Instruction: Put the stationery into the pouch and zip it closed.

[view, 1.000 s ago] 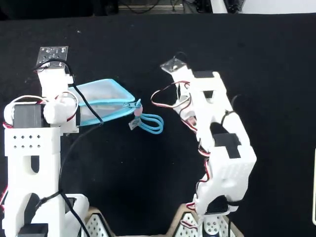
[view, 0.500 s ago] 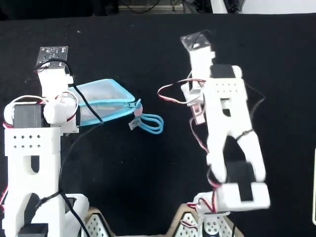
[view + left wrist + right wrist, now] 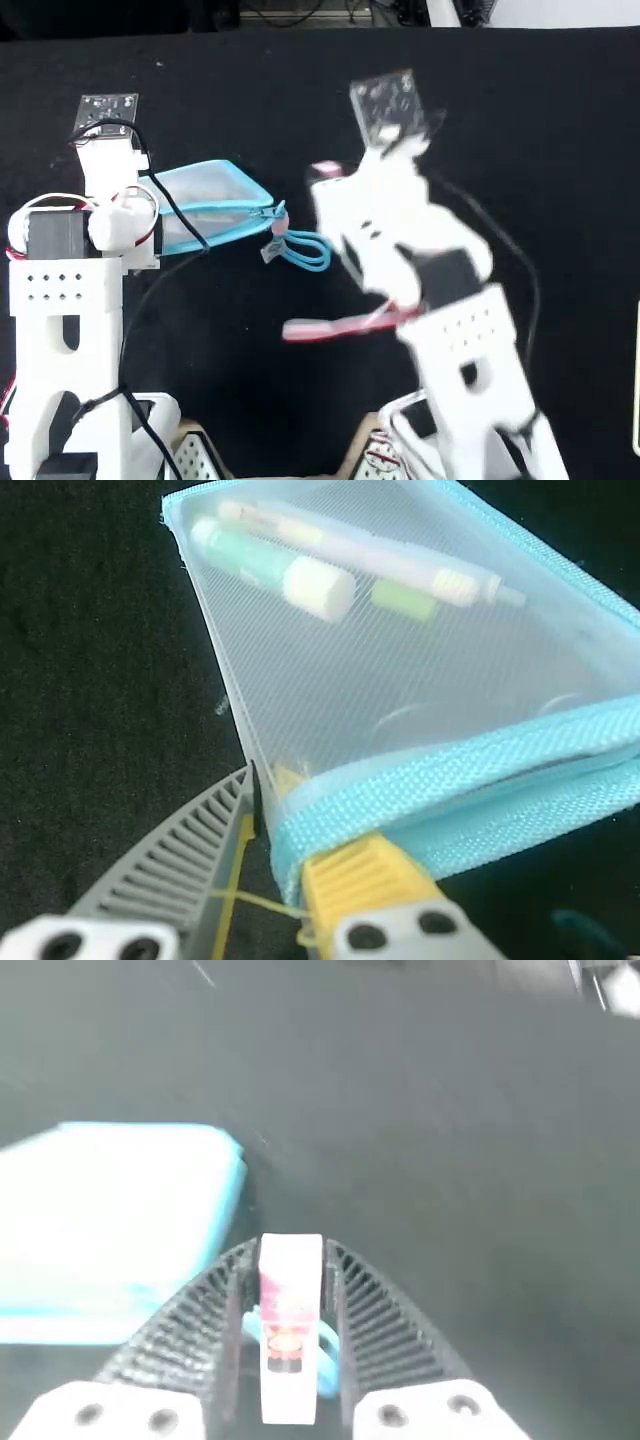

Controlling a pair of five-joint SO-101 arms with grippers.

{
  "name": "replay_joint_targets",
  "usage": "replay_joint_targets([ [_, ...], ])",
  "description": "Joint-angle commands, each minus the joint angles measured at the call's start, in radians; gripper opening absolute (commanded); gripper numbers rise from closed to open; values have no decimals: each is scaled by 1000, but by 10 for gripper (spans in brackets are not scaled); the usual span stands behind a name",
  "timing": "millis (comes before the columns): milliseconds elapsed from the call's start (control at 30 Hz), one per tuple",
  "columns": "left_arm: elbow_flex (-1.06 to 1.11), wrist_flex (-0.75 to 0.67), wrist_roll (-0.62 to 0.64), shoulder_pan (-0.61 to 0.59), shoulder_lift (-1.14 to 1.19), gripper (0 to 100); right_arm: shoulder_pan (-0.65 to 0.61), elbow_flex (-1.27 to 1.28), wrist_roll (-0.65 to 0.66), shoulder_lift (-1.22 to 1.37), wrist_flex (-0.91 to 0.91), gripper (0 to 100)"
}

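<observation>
The pouch (image 3: pixel 400 700) is clear white mesh edged in light blue. The table (image 3: pixel 560 120) is black. The marker (image 3: pixel 270 565) is mint green, white-capped. The left gripper (image 3: pixel 266 785) is ribbed grey and yellow, the right gripper (image 3: pixel 290 1255) dark grey. The block (image 3: pixel 288 1340) is white with red print.

light: bright, even; source cannot tell
shadows: none readable on black table (image 3: pixel 560 150)
glare: left arm (image 3: pixel 60 300) blown white, 8 o'clock, high view; pouch (image 3: pixel 110 1210) washed pale, right wrist view
blur: right arm (image 3: pixel 420 270) motion-smeared, 4 o'clock
</observation>
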Motion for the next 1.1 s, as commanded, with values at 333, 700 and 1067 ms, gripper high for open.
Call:
replay_joint_targets([
  [333,-36,12,-11,12,2,30,-376,466,-18,-260,-852,11],
  [700,-36,12,-11,12,2,30,-376,639,-18,-134,-1158,11],
  [1067,-36,14,-11,12,2,30,-374,687,-18,-116,-1158,11],
])
